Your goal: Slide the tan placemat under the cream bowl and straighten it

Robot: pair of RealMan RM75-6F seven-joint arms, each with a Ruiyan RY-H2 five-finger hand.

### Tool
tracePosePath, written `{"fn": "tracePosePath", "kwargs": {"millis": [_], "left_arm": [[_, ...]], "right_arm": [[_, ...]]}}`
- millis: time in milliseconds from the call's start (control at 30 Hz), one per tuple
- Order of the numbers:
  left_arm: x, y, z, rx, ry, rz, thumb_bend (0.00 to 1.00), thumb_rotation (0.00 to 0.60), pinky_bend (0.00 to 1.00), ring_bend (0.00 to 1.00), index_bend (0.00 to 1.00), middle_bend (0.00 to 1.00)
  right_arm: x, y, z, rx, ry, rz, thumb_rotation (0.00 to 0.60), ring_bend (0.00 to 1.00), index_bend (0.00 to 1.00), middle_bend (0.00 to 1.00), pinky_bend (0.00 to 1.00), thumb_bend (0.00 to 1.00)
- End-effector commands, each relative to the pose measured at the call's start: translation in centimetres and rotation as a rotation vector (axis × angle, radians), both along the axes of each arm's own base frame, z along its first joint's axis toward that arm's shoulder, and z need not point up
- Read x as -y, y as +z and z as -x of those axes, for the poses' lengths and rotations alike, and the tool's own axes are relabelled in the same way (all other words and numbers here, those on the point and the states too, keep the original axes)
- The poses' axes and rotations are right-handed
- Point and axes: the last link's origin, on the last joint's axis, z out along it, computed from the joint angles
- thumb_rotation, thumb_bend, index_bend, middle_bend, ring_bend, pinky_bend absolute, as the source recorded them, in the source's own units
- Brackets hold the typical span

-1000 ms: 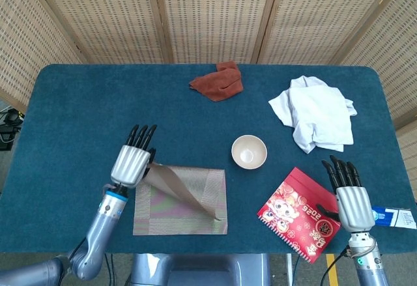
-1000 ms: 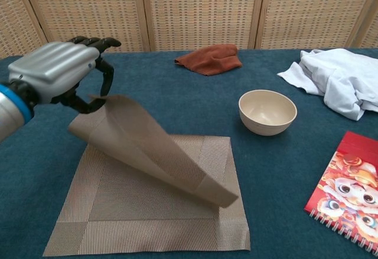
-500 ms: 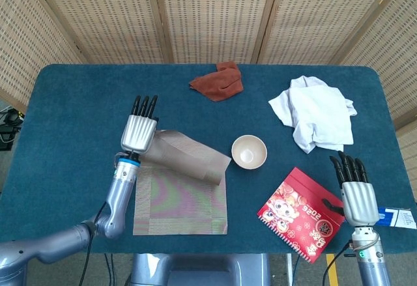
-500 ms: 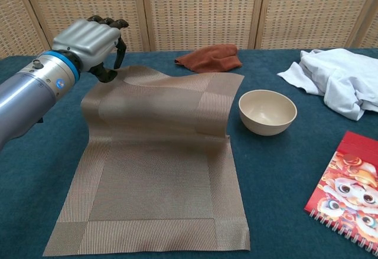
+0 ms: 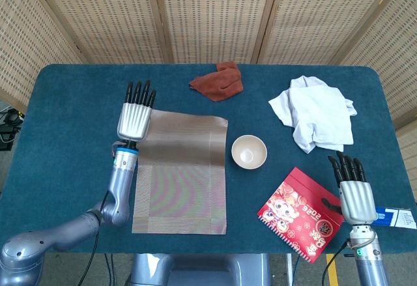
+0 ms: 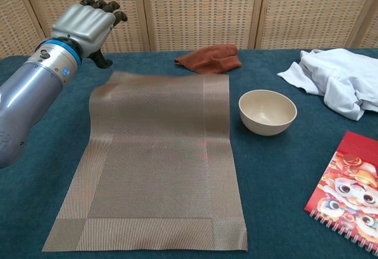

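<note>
The tan placemat (image 5: 181,172) (image 6: 156,164) lies unfolded on the blue table, its far part still raised and its long side running away from me. Its right edge is just left of the cream bowl (image 5: 249,151) (image 6: 267,111), which stands upright on the bare cloth, not on the mat. My left hand (image 5: 135,113) (image 6: 85,26) hovers at the mat's far left corner with fingers stretched out and nothing in it. Holding nothing, my right hand (image 5: 355,191) has its fingers straight near the front right, beside the red notebook; only the head view shows it.
A rust cloth (image 5: 218,81) (image 6: 209,58) lies at the back centre. A crumpled white cloth (image 5: 317,111) (image 6: 336,82) lies at the back right. A red spiral notebook (image 5: 300,213) (image 6: 348,191) lies right of the bowl, with a small blue-white box (image 5: 394,217) at the right edge.
My left hand carried the folded-over flap of the placemat away from me, spread it out and let go. The right hand moved forward slightly.
</note>
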Motion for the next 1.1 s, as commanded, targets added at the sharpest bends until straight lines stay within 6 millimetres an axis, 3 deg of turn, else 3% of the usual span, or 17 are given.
{"fn": "tracePosePath", "kwargs": {"millis": [33,200,433,533,600,767,933,1100], "left_arm": [[0.1,0.7,0.7,0.013,0.005,-0.022,0.24,0.600,0.00,0.00,0.00,0.00],[1.3,2.2,2.3,0.058,0.015,-0.026,0.24,0.600,0.00,0.00,0.00,0.00],[5.5,4.0,4.7,0.141,0.030,0.040,0.24,0.600,0.00,0.00,0.04,0.00],[8.4,5.6,5.8,0.137,0.026,0.058,0.24,0.600,0.00,0.00,0.04,0.00],[11.8,7.1,7.1,0.138,0.036,0.073,0.24,0.600,0.00,0.00,0.04,0.00],[16.3,9.0,9.3,0.137,0.075,0.094,0.24,0.600,0.00,0.00,0.03,0.00],[19.9,10.3,11.2,0.175,0.098,0.072,0.24,0.600,0.00,0.00,0.03,0.00],[22.6,10.9,13.2,0.232,0.131,0.049,0.24,0.600,0.00,0.00,0.03,0.00]], "right_arm": [[-0.1,0.0,-0.1,0.003,0.003,-0.003,0.600,0.00,0.05,0.00,0.00,0.21],[-0.2,-0.2,-0.2,0.006,0.010,-0.017,0.600,0.00,0.05,0.00,0.00,0.21],[-0.5,-0.6,-0.4,0.004,0.022,-0.034,0.600,0.00,0.05,0.00,0.00,0.21],[-0.7,-0.8,-0.6,0.004,0.032,-0.045,0.600,0.00,0.05,0.00,0.00,0.21],[-0.9,-1.0,-0.8,0.006,0.047,-0.063,0.600,0.00,0.05,0.00,0.00,0.21],[-1.2,-1.3,-1.1,-0.018,0.088,-0.099,0.600,0.00,0.05,0.00,0.00,0.21],[-1.8,-1.6,-1.2,-0.039,0.143,-0.140,0.600,0.00,0.08,0.00,0.00,0.21],[-2.6,-1.9,-1.2,0.005,0.250,-0.305,0.600,0.00,0.21,0.00,0.00,0.21]]}}
